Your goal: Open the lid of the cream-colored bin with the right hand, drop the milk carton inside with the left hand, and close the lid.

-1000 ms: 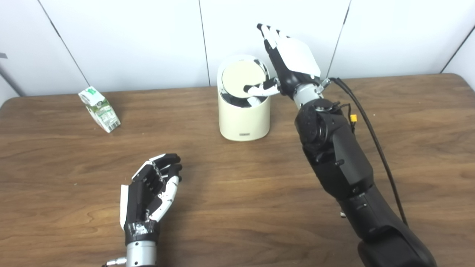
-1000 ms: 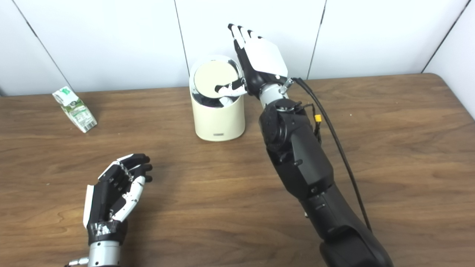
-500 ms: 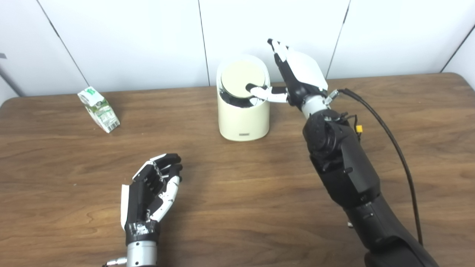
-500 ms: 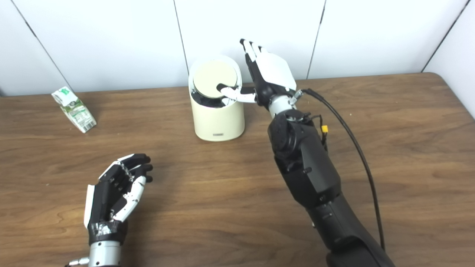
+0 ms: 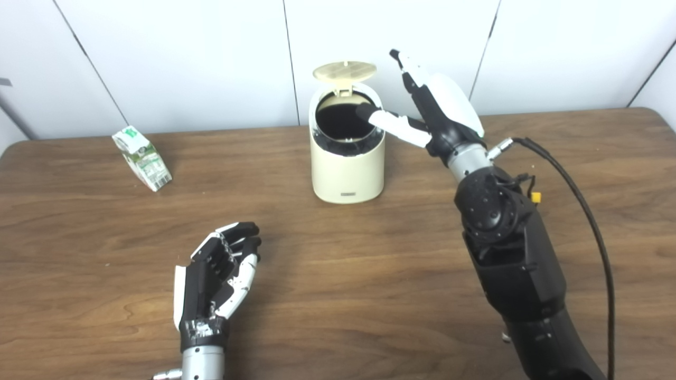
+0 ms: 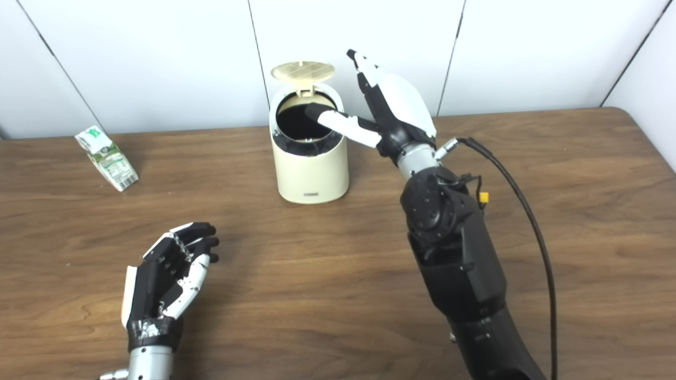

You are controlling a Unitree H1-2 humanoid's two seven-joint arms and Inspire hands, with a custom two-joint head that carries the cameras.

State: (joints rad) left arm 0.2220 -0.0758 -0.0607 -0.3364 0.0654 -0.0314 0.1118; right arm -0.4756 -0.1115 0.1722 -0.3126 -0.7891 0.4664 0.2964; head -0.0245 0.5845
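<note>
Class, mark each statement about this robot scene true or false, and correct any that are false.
1. The lid of the cream-colored bin stands open. True.
2. The milk carton is inside the bin. False: it rests on the table, far to the bin's left.
3. The left hand holds the carton. False: it holds nothing, fingers apart, low over the near part of the table.
4. The right hand is at the bin's right side, its thumb reaching over the open mouth. True.
5. A black cable runs along the right arm. True.
</note>
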